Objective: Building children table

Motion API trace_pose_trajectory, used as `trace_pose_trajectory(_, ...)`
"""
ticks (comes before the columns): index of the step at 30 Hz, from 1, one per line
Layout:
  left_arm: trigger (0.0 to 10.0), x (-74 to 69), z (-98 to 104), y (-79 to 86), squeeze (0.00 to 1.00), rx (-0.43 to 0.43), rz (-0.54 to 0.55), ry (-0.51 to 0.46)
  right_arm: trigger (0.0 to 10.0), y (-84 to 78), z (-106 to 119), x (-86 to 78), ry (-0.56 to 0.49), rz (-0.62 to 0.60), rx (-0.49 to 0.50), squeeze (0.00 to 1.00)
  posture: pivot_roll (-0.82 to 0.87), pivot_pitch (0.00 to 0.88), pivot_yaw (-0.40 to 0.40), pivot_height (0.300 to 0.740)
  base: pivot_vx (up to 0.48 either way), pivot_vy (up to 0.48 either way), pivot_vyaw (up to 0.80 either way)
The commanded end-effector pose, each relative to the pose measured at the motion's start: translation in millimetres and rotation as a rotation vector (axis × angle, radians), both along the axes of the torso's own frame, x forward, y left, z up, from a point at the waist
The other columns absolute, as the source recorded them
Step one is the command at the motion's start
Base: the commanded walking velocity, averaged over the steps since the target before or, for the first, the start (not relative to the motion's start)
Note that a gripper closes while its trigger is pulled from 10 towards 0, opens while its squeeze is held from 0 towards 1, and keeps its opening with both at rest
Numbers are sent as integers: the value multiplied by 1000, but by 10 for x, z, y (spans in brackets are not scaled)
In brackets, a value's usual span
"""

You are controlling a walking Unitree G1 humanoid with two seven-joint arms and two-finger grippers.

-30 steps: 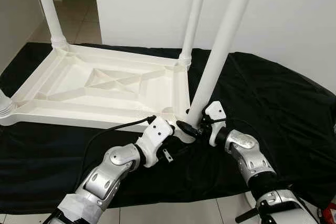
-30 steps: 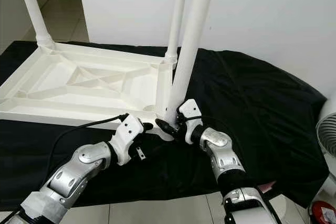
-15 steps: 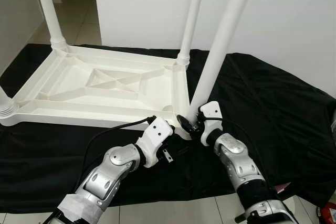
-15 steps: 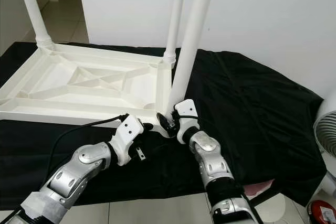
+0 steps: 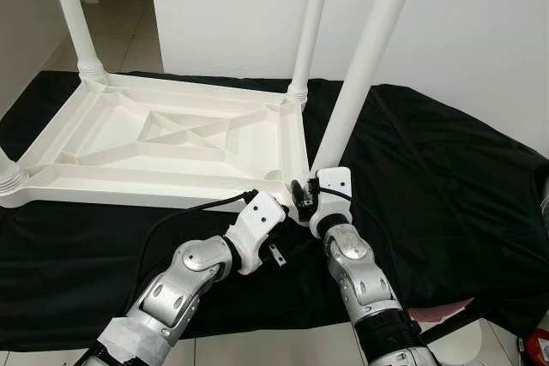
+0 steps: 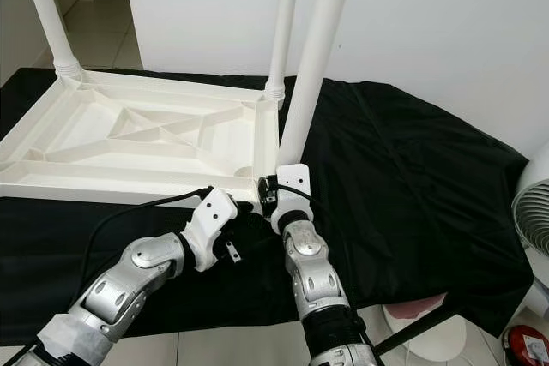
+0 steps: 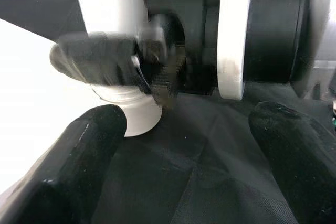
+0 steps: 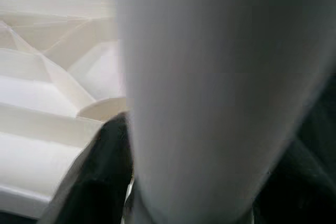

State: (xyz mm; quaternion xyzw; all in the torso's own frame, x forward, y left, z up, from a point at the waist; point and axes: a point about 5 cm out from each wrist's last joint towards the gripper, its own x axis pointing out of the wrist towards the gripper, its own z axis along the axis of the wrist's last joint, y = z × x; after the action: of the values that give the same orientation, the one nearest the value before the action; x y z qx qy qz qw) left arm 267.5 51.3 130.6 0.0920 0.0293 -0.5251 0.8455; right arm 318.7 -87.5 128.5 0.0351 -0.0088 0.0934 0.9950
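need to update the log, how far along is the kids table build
Done: the upside-down white tabletop lies on the black cloth with three legs standing in their corners, such as the far leg. In hand: the right gripper clamps the base of the fourth leg at the near corner, where it leans; the left gripper waits open alongside. Left: seating that leg, then flipping the table.

Silver arms, white wrists, black cable (image 5: pixel 184 210)
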Motion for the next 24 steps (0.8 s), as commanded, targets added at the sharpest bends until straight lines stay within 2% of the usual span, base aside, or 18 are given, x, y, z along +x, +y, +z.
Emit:
trace_pose_trajectory(1, 10000, -32, -13, -21, 0, 12, -50, 2, 10000, -38, -12, -30, 10, 12, 44, 1000, 53, 18, -89, 740, 0, 0, 0)
trace_pose_trajectory(7, 10000, -34, -16, -23, 0, 13, -49, 0, 10000, -49, 27, -45, -19, 25, 27, 1000, 55, 10, -93, 740, 0, 0, 0)
trace_pose_trajectory(10, 10000, -31, -13, -26, 0, 13, -47, -3, 10000, -63, 37, -78, -52, 95, -7, 1000, 59, 3, -96, 740, 0, 0, 0)
trace_pose_trajectory(11, 10000, -30, -13, -25, 0, 13, -46, -5, 10000, -105, 24, -97, -67, 130, -34, 804, 59, 1, -95, 740, 0, 0, 0)
trace_pose_trajectory(12, 10000, -28, -14, -22, 0, 14, -44, -6, 10000, -162, 0, -113, -67, 160, -55, 0, 60, 0, -95, 740, 0, 0, 0)
trace_pose_trajectory(13, 10000, -28, -14, -22, 0, 14, -44, -6, 10000, -162, 0, -113, -67, 160, -55, 0, 60, 0, -95, 740, 0, 0, 0)
trace_pose_trajectory(14, 10000, -31, -16, -16, 0, 16, -43, -9, 10000, -265, -34, -132, -68, 200, -92, 0, 60, 0, -96, 740, 0, 0, 0)
trace_pose_trajectory(16, 10000, -35, -16, -8, 0, 17, -42, -10, 10000, -363, -51, -143, -68, 241, -116, 0, 60, 0, -94, 740, 0, 0, 0)
trace_pose_trajectory(17, 10000, -35, -16, -8, 0, 17, -42, -10, 10000, -363, -51, -143, -68, 241, -116, 0, 60, 0, -94, 740, 0, 0, 0)
trace_pose_trajectory(18, 10000, -36, -15, 0, 0, 18, -42, -10, 10000, -437, -58, -149, -64, 272, -118, 0, 60, 0, -94, 740, 0, 0, 0)
trace_pose_trajectory(20, 10000, -36, -15, 0, 0, 18, -42, -10, 10000, -437, -58, -149, -64, 272, -118, 0, 60, 0, -94, 740, 0, 0, 0)
trace_pose_trajectory(21, 10000, -40, -16, 19, 0, 21, -43, -10, 10000, -549, -56, -144, -70, 314, -133, 0, 57, 0, -89, 740, 0, 0, 0)
trace_pose_trajectory(24, 10000, -44, -17, 32, 0, 23, -45, -10, 10000, -608, -50, -144, -73, 351, -133, 0, 57, 0, -89, 740, 0, 0, 0)
